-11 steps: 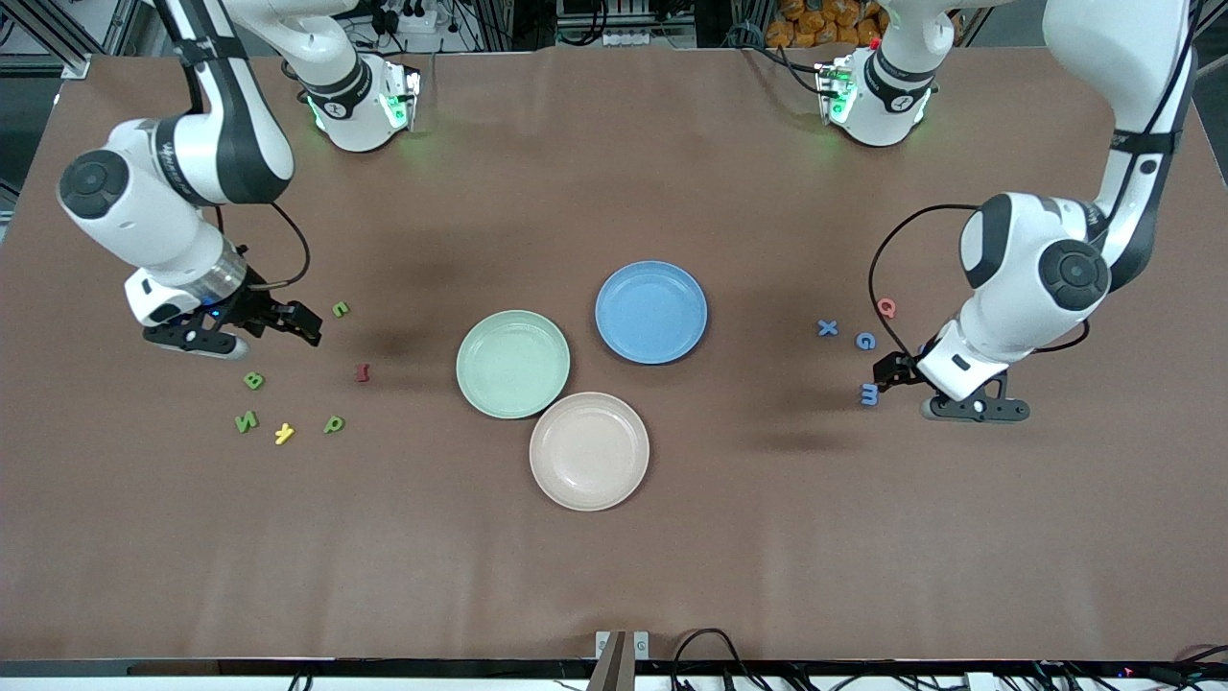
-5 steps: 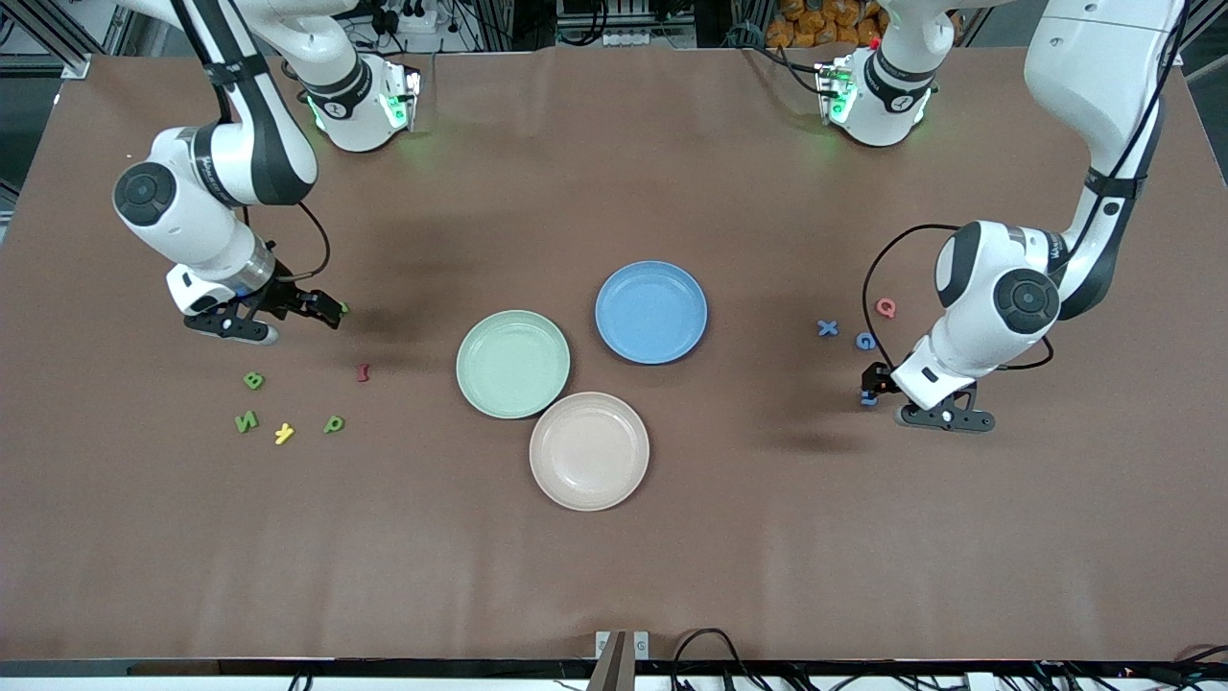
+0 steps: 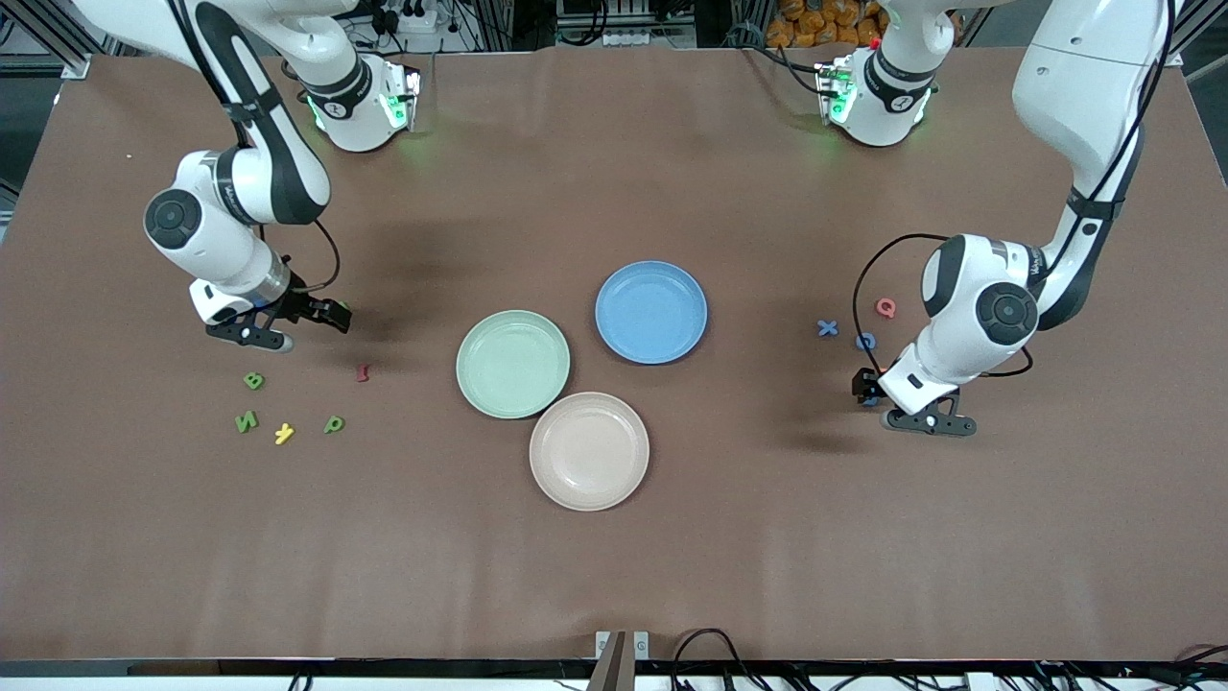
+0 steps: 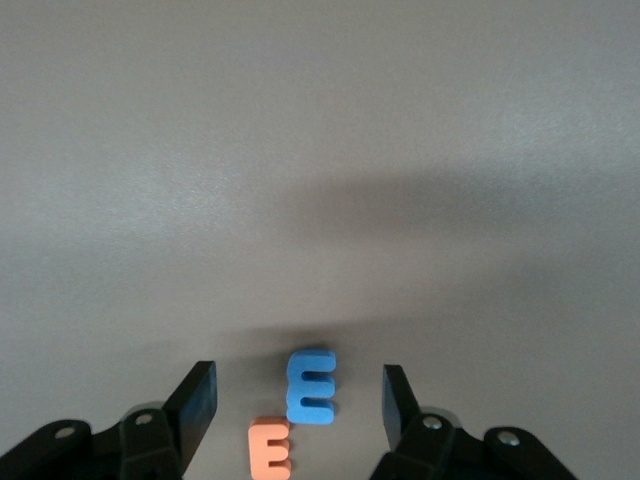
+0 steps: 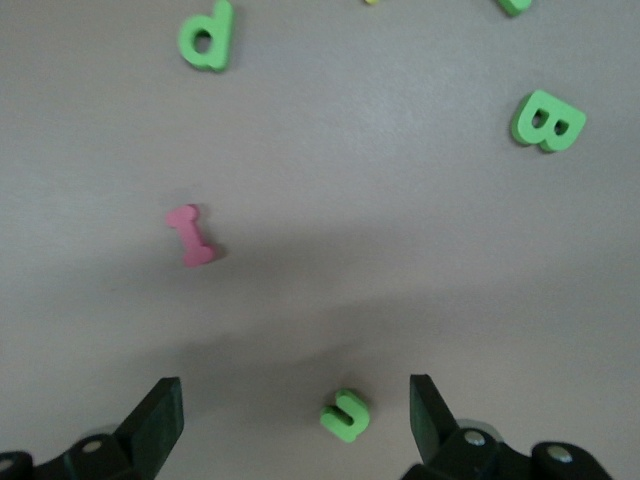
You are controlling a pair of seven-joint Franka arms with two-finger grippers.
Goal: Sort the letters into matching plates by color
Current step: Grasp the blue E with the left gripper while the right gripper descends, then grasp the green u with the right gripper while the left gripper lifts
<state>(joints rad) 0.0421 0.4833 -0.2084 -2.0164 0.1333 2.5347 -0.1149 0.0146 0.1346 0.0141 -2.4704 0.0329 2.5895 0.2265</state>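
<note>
Jaws on both grippers stand apart with nothing clasped. The left gripper (image 4: 300,400) is low over the brown table (image 3: 614,557) at the left arm's end, its black fingers (image 4: 195,400) either side of a small flat blue foam letter E (image 4: 311,385); neither finger touches it. A small orange foam letter E (image 4: 269,448) lies just beside the blue one. Near them on the table lie a blue letter X (image 3: 827,327), a blue round letter (image 3: 865,341) and a pink letter Q (image 3: 885,307).

At the right arm's end, the right gripper (image 5: 295,415) is spread wide around a tiny green curved letter (image 5: 345,414), not touching it. A pink letter I (image 5: 191,235), a green letter d (image 5: 208,35) and a green letter B (image 5: 547,120) lie close by, with a green letter N (image 3: 247,420) and a yellow letter (image 3: 284,434) nearer the front camera.

Mid-table, the round pale mint green plate (image 3: 512,364), the round blue plate (image 3: 650,312) and a round beige plate (image 3: 589,450) sit clustered, all without letters.
</note>
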